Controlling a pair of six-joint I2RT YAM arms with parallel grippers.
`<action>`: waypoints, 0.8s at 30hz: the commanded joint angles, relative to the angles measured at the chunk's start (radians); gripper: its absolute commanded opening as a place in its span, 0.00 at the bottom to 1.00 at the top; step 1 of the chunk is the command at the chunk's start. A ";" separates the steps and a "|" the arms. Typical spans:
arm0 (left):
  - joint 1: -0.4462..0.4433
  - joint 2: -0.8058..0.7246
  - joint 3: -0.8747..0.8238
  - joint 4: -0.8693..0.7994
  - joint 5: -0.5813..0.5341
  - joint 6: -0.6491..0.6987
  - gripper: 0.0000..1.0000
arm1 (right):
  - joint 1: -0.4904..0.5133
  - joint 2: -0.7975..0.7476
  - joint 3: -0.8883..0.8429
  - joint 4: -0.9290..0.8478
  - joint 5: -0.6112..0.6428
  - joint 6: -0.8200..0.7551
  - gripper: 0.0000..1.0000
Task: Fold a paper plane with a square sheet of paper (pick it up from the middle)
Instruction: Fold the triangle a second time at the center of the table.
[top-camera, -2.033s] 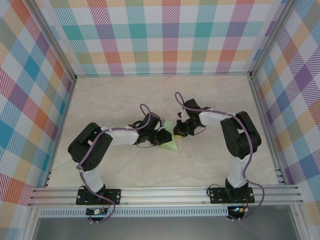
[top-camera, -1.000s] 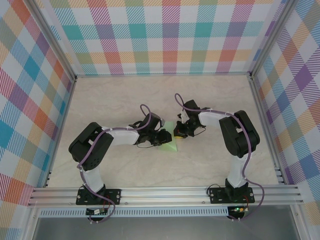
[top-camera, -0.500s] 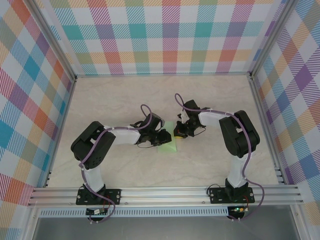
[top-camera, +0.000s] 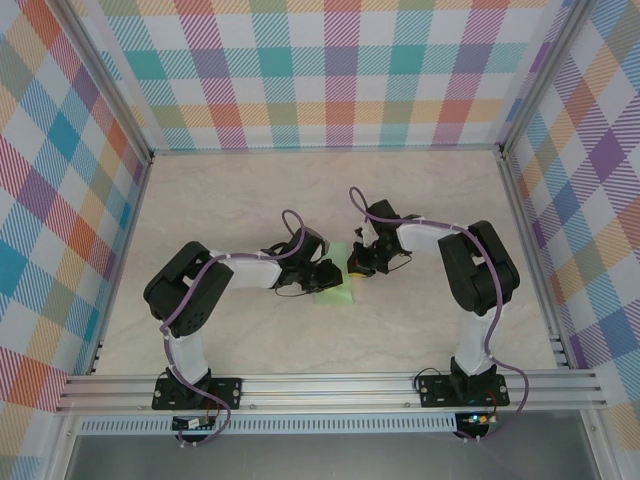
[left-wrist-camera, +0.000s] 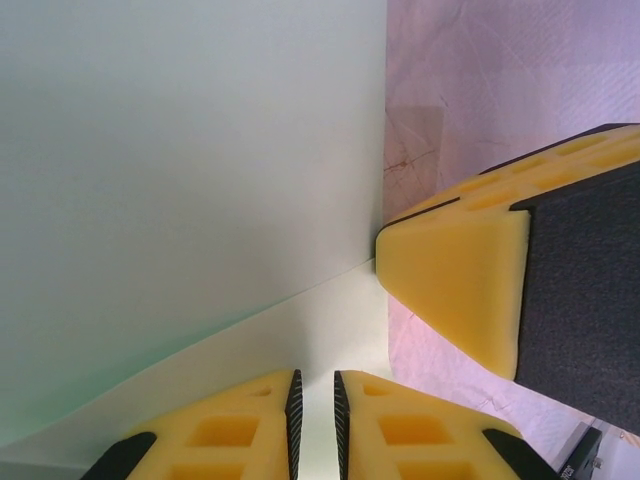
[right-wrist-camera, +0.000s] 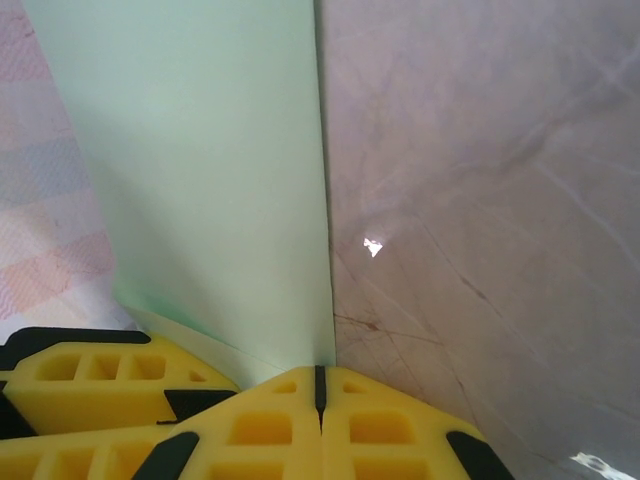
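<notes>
Your left end effector (left-wrist-camera: 315, 415) was pinched almost together on the lower edge of the square sheet of paper (left-wrist-camera: 180, 150), at the bottom of the left wrist view. Your right end effector (right-wrist-camera: 320, 385) was fully together, its tips at the sheet's right edge on the counter (right-wrist-camera: 480, 150). From above, the sheet lay mid-frame between both.
</notes>
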 joint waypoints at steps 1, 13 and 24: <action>-0.002 0.021 0.026 -0.037 -0.010 0.022 0.19 | 0.005 0.001 -0.001 -0.042 0.008 -0.015 0.03; -0.003 0.033 0.042 -0.051 0.004 0.049 0.18 | 0.006 -0.030 -0.011 -0.056 0.010 -0.007 0.04; -0.003 0.044 0.038 -0.092 -0.008 0.066 0.14 | 0.006 -0.146 -0.037 -0.061 0.015 0.039 0.19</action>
